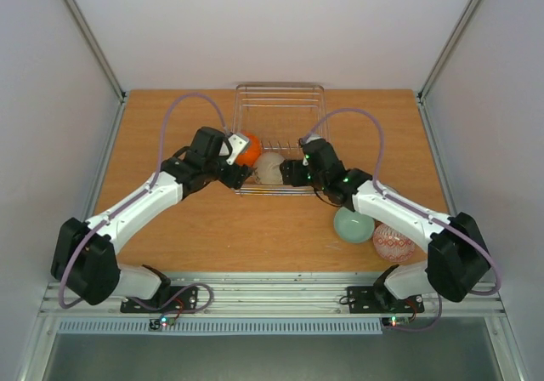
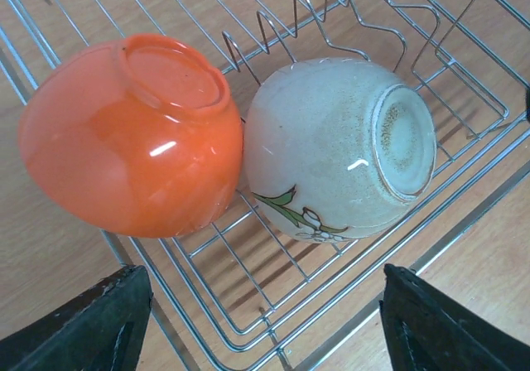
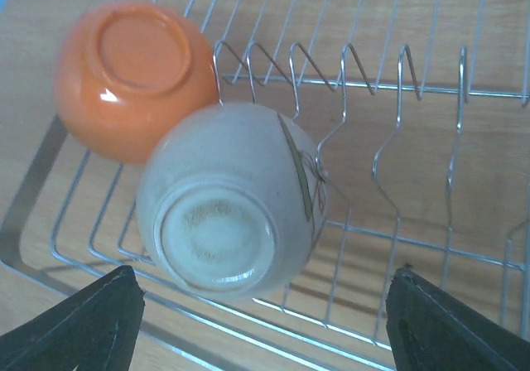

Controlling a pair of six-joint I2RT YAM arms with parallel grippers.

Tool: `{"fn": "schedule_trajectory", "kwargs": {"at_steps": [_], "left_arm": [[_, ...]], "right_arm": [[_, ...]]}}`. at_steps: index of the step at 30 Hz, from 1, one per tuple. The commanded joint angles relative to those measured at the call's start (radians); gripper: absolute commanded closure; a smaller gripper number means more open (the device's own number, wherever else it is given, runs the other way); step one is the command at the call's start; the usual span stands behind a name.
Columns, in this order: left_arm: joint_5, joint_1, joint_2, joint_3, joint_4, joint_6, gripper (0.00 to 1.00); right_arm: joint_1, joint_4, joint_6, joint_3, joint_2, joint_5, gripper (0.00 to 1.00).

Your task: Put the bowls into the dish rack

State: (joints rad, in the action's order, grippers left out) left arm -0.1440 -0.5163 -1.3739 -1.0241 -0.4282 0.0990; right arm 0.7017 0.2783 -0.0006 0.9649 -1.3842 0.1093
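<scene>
The wire dish rack [image 1: 280, 88] stands at the table's far middle. Two bowls lie tipped in its near left corner, feet toward the cameras: an orange bowl [image 1: 248, 150] [image 2: 124, 139] [image 3: 132, 73] and a white flower-painted bowl [image 1: 270, 167] [image 2: 331, 147] [image 3: 232, 197], touching each other. My left gripper [image 1: 240, 174] [image 2: 265, 330] hangs open over the rack's near rim, touching neither bowl. Beside the white bowl my right gripper [image 1: 291, 173] [image 3: 265, 330] is open too, its fingers wide of the bowl. A mint-green bowl [image 1: 353, 224] and a red-and-white patterned bowl [image 1: 393, 243] sit on the table under the right arm.
Upright tines [image 3: 348, 65] run in a row behind the two racked bowls. The rack's right half holds nothing. White walls and metal posts close in the wooden table [image 1: 170, 126] on three sides.
</scene>
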Motion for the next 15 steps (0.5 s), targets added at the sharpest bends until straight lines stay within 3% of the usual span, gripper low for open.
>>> {"fn": "schedule_trajectory", "kwargs": {"at_steps": [1, 9, 15], "left_arm": [[0.041, 0.005, 0.030, 0.020, 0.073, 0.027, 0.24], [0.037, 0.014, 0.018, 0.026, 0.079, 0.034, 0.24], [0.029, 0.018, 0.010, 0.027, 0.082, 0.034, 0.24]], "right_arm": [[-0.067, -0.187, 0.066, -0.024, -0.030, -0.232, 0.20], [-0.097, -0.333, 0.153, -0.018, -0.163, -0.429, 0.20], [-0.098, -0.317, 0.155, -0.023, -0.192, -0.385, 0.21]]}}
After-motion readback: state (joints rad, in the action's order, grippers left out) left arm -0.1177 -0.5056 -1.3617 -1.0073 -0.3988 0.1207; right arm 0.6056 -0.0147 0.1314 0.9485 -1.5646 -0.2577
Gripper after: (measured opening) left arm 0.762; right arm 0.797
